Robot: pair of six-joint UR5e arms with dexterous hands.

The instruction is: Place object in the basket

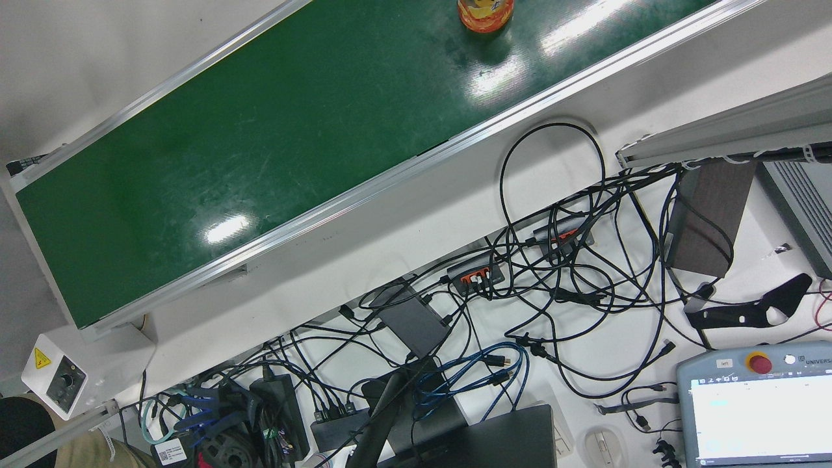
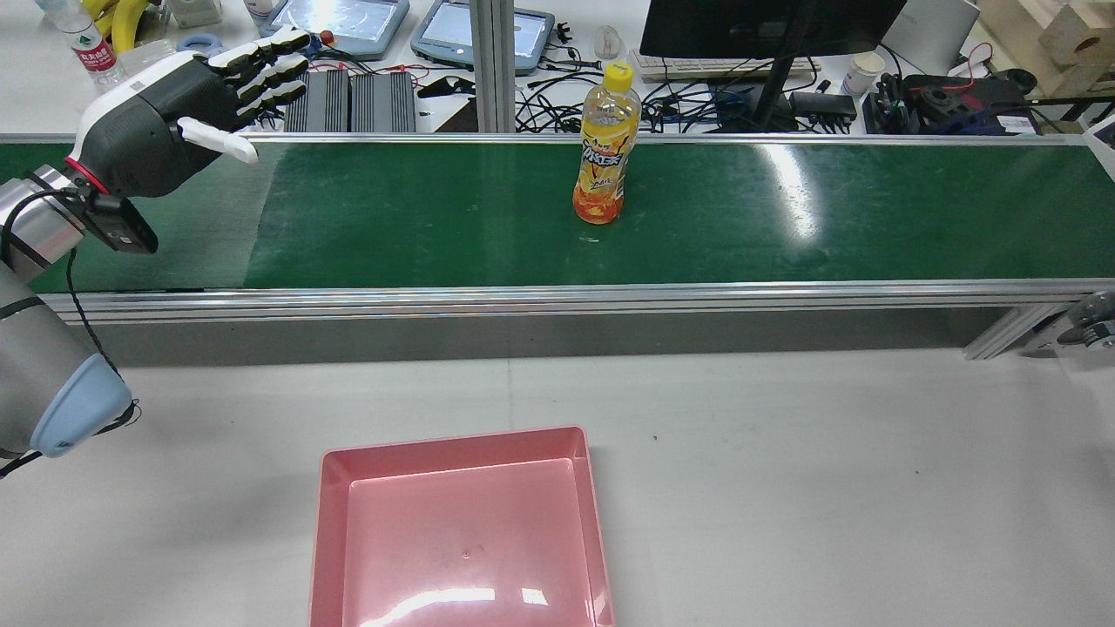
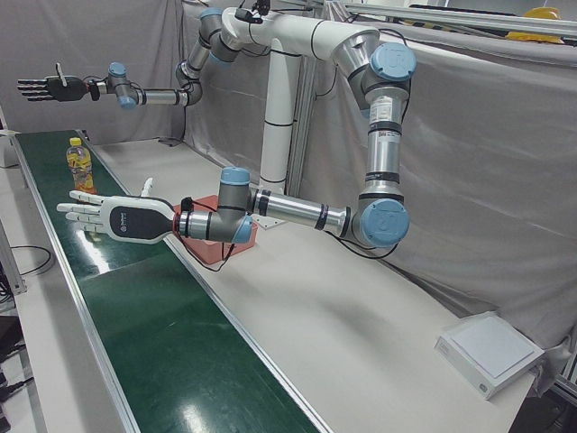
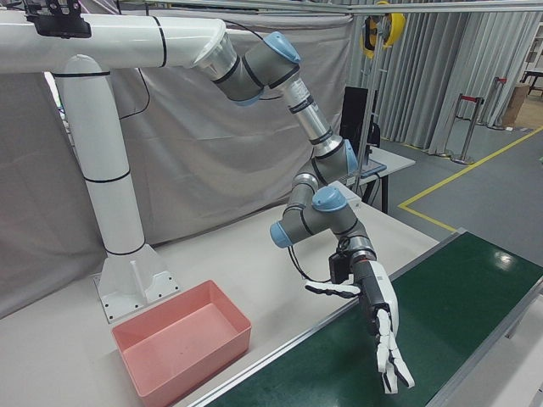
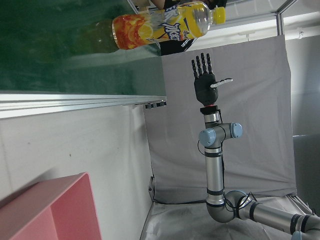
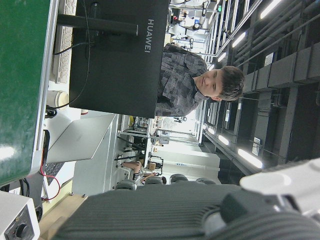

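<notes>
Found the black-and-white many-fingered left hand raised over the left stretch of the long green conveyor belt. Saw it spread flat, fingers straight and apart, thumb stuck out sideways toward the belt's middle, nothing in its hold. Noted its fingertips aimed at the belt's operators' edge, and a small black camera box strapped under the wrist.

Picked out the matching black right hand from the left hand view, well beyond the bottle. Saw it likewise wide open, fingers straight and close together, thumb set apart, gripping nothing. In the left-front view, placed it high above the belt's far right end.

Found the tall clear plastic bottle of orange drink with a yellow cap standing upright on the belt, about midway between its two aluminium edges and near the middle of its visible length. Saw it well apart from both hands, touched by neither.

Found the shallow pink rectangular plastic basket lying on the white bench, on the robot's side of the belt. Saw it close to the belt's robot-side edge, left of the bottle's line.

Past the belt's operators' edge, noted a tangle of black cables and a grey teach pendant with a lit screen. In the right hand view, saw a person behind a black monitor.
</notes>
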